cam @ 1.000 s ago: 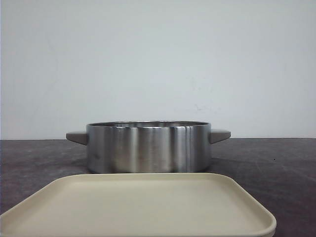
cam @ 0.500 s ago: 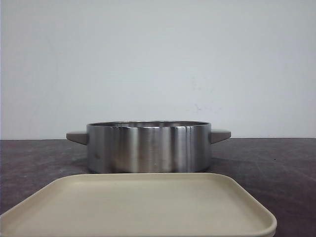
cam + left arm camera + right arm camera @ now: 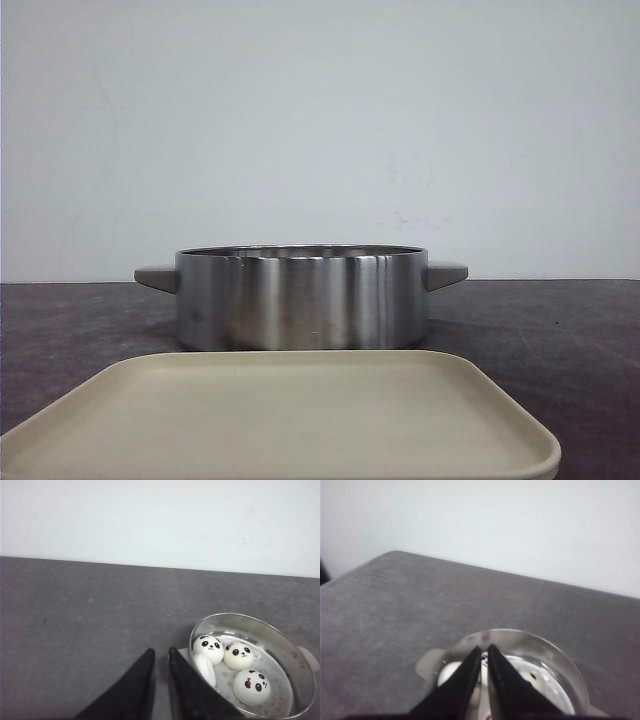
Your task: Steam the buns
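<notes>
We see the buns (image 3: 235,667) in the steel pot (image 3: 280,645), just beside our left fingers (image 3: 150,675) and ahead of and below our nearer right fingers (image 3: 470,677), both pairs nearly pressed together, empty.

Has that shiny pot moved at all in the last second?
No. In the front view the steel pot keeps the same place behind the beige tray, its handles level with the table's far edge as before.

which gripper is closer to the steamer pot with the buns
Right. The right gripper is held high, just short of the pot, fingers nearly closed and empty. The left gripper sits off to the pot's side over bare table, also nearly closed and empty.
</notes>
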### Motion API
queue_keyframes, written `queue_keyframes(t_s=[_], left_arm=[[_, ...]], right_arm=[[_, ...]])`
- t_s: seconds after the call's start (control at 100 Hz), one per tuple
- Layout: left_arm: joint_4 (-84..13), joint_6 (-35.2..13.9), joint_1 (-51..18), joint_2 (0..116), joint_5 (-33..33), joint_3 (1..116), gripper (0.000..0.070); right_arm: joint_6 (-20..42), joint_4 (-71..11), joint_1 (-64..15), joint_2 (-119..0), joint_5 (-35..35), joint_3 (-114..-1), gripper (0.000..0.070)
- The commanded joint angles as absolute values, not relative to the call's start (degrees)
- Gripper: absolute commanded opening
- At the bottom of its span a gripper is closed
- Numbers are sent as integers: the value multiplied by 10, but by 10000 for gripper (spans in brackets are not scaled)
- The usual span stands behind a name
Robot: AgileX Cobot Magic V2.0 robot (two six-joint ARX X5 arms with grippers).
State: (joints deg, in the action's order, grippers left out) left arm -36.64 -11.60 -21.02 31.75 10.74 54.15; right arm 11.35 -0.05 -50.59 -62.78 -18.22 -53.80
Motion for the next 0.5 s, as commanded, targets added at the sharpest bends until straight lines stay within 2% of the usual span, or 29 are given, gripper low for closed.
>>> queue_keyframes(t_s=[0.0,0.15,0.25,0.34,0.49], left_arm=[[-362,-118,-212,319,109,550,0],[-362,-118,-212,318,109,550,0],[-362,-118,-212,318,109,550,0],[-362,-118,-212,318,109,550,0],[-362,-118,-212,318,109,550,0]], right_arm=[[115,10,-512,-611,-183,-547,13],[104,-81,-473,-532,-193,-525,13],[66,-90,-416,-460,-187,-467,13],[36,-89,-349,-387,-140,-399,13],[21,-84,-214,-269,-54,-283,13]])
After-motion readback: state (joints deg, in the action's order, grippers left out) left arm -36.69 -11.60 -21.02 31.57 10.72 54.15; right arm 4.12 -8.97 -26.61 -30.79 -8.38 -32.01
